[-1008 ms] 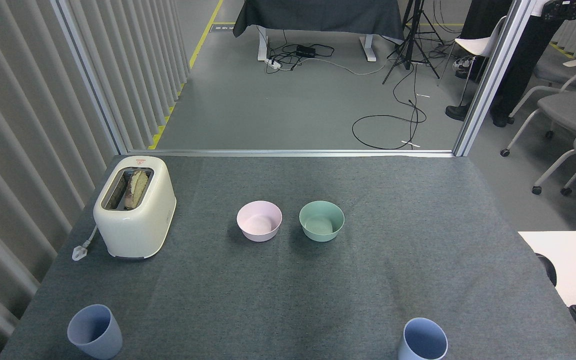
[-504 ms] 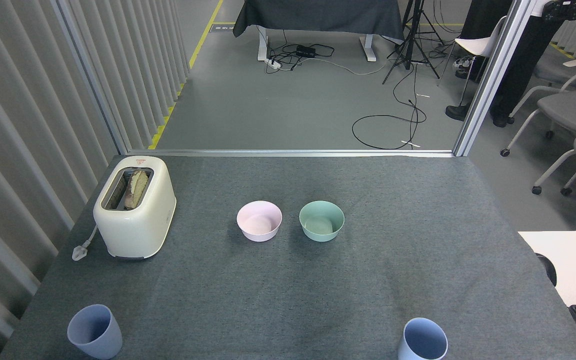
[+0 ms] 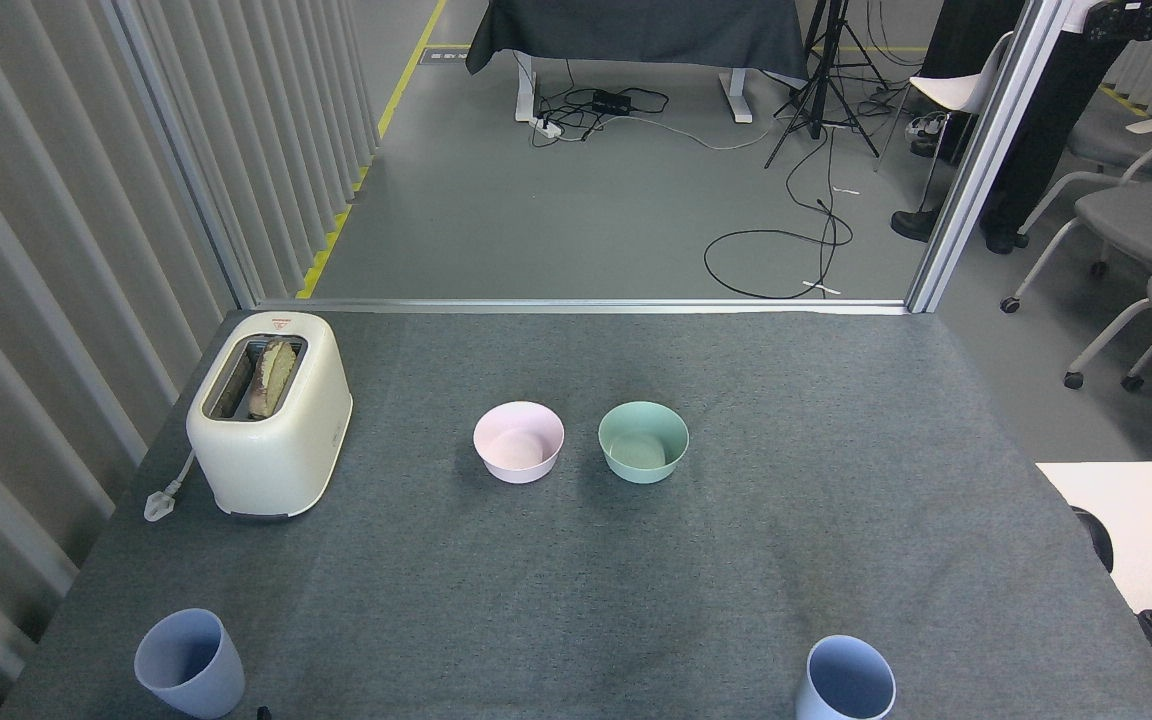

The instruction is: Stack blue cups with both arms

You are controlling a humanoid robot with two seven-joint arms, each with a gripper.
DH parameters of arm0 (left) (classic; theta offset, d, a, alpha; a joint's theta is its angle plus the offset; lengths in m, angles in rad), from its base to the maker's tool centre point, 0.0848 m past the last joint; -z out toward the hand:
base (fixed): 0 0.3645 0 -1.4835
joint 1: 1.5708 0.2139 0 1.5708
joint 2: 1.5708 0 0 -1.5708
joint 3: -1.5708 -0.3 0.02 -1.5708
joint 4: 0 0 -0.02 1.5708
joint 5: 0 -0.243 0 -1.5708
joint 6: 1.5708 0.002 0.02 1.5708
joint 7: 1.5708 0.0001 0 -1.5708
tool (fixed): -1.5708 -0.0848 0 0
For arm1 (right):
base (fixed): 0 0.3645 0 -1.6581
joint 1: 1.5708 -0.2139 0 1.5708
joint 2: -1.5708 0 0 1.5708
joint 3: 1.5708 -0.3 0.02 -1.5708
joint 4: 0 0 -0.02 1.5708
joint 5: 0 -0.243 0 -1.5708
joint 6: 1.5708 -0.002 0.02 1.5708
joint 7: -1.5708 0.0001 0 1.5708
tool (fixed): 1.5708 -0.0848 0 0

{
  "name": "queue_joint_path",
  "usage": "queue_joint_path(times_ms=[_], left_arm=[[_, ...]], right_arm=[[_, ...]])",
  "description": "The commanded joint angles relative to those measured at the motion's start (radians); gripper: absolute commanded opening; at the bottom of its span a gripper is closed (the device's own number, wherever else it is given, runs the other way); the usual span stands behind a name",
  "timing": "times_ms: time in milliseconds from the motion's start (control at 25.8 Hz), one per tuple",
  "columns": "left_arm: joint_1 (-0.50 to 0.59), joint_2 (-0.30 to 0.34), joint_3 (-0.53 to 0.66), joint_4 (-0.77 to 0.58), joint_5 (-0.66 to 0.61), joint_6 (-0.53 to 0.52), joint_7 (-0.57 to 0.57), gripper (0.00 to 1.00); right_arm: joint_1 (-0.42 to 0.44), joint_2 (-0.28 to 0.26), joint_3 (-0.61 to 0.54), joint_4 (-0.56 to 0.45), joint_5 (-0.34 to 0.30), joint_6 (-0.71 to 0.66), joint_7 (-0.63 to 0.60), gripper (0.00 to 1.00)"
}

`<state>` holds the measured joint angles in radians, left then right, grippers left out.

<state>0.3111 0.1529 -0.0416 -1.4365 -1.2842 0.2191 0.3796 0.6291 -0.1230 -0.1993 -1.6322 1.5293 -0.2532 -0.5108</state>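
Nothing but my left gripper moved; both cups stand upright, mouths up.

Two blue cups stand on the tabletop: one at the lower left of the frame, one at the lower right. Two bowls sit mid-frame, one pink, one green. One toaster stands at the left, holding one slice of bread.
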Motion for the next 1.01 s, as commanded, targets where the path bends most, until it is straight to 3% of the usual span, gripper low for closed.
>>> queue_joint_path(times_ms=[0,969], left_arm=[[-0.040,-0.004,0.000,0.041,0.000,0.002,-0.001,0.99],[-0.210,0.010,0.012,0.245,0.017,0.002,-0.001,1.00]], right_arm=[[0.000,0.000,0.000,0.000,0.000,0.000,0.000,0.98],[0.004,0.003,0.009,0.005,0.005,0.000,0.000,0.98]])
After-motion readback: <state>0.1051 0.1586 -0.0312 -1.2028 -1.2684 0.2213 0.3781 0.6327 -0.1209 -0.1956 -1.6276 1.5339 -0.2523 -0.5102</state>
